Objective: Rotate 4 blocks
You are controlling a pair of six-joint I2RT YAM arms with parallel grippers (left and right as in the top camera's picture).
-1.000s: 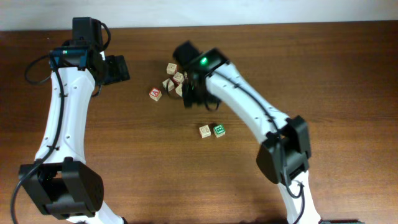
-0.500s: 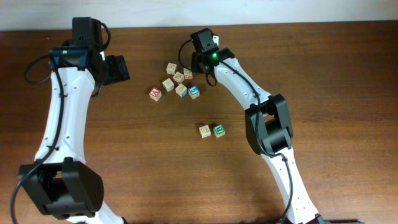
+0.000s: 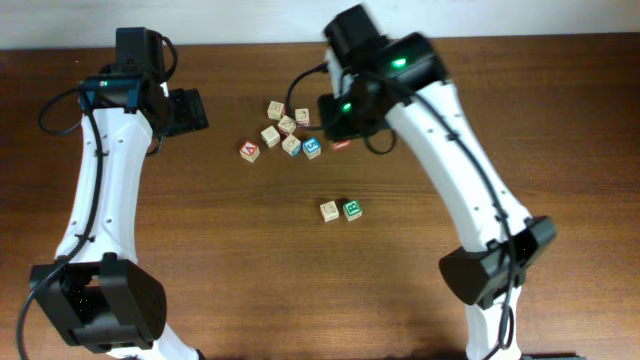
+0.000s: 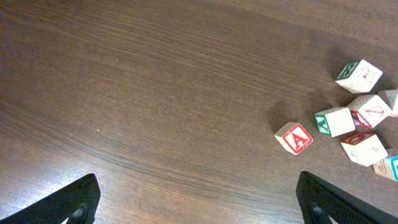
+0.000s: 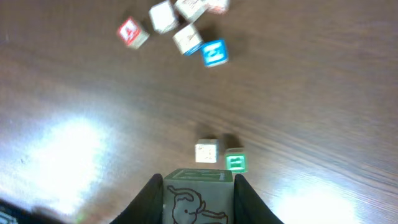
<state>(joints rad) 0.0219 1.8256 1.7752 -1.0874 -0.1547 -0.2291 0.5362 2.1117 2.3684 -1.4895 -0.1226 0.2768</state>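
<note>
**Block in hand, job part done:** A pale wooden block (image 5: 198, 198), green-edged and printed with an animal outline, sits clamped between the right fingers (image 5: 151, 198), apparently raised clear of the bench (image 5: 323, 93). Just beyond the fingertips lie a pale cube (image 5: 206, 152) and a green-topped cube (image 5: 236, 162), side by side. These may be the ones already turned, though no view proves it. Farther out past the fingertips is the cluster (image 3: 287, 124), with the red "A" cube (image 5: 132, 31) and the blue-topped cube (image 5: 214, 53) at its edges.

On that reading the task is roughly half done, and the held block has yet to be set down. The left fingers (image 4: 78, 202) stand wide and empty, the cluster well ahead of them and off to one side.

Only the right wrist camera shows the grip. Overhead, the right arm (image 3: 430, 110) hides it, but that view gives the whole layout.
</note>
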